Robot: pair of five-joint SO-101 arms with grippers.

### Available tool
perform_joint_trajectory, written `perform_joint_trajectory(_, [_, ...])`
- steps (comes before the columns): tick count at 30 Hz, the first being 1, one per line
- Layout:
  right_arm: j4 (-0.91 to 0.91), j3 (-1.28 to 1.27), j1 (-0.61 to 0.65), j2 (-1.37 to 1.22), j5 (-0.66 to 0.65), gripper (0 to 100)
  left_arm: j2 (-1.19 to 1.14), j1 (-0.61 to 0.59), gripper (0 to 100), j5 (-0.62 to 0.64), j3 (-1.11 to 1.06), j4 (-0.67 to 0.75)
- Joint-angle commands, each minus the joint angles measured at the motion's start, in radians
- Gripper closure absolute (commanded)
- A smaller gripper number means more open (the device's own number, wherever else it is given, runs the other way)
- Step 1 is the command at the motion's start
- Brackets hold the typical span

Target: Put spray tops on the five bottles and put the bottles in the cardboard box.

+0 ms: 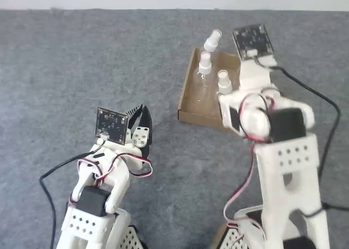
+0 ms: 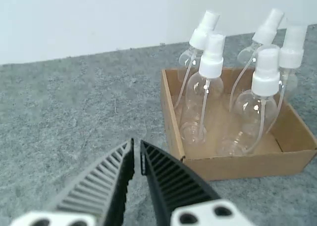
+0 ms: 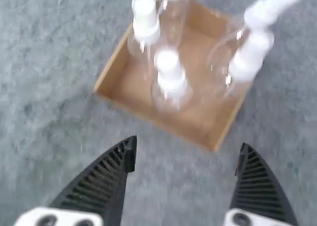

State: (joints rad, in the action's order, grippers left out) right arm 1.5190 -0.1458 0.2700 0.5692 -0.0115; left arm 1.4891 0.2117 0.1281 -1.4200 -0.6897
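"Where are the bottles (image 2: 198,104)?"

"All five stand in the cardboard box (image 2: 237,164) on the grey bench (image 1: 82,69), spray tops (image 2: 211,62) on."

"And the arms?"

"The right end effector (image 3: 187,144) hangs above the box, spread wide, empty. The left end effector (image 2: 137,147) sits off to the side, closed on nothing."

Spray-topped bottles (image 1: 205,66) stand in the cardboard box (image 1: 188,90) beneath the right arm (image 1: 256,118).

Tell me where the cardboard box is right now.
In the high view the cardboard box sits toward the far right of the grey mat, below the right gripper, with spray-topped bottles standing inside it.
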Motion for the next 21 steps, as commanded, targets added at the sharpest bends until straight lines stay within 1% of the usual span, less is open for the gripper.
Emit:
perform_joint_trajectory(1, [0.145, 0.049, -0.008, 0.137, 0.003, 73.8, 0.014, -0.003, 99, 0.003, 0.004, 0.055])
perform_joint_trajectory(5, [0.159, -0.083, -0.008, 0.257, 0.003, 73.8, 0.02, -0.002, 99, 0.003, -0.008, 0.06])
perform_joint_trajectory(9, [0.071, -0.285, -0.008, 0.414, 0.002, 73.8, 0.02, -0.002, 99, 0.003, -0.008, 0.06])
perform_joint_trajectory(11, [-0.005, -0.391, -0.008, 0.501, -0.041, 73.8, 0.02, -0.002, 99, 0.005, -0.008, 0.06])
perform_joint_trajectory(14, [-0.125, -0.529, -0.004, 0.624, -0.167, 73.8, 0.02, -0.002, 99, 0.003, -0.008, 0.06])
perform_joint_trajectory(16, [-0.18, -0.591, -0.007, 0.693, -0.229, 73.8, 0.02, -0.002, 99, 0.003, -0.008, 0.074])
perform_joint_trajectory(19, [-0.242, -0.638, -0.008, 0.771, -0.249, 73.8, 0.021, -0.02, 99, 0.002, -0.031, 0.094])
perform_joint_trajectory(21, [-0.274, -0.651, -0.002, 0.788, -0.25, 73.8, 0.021, -0.06, 99, 0.002, -0.079, 0.104])
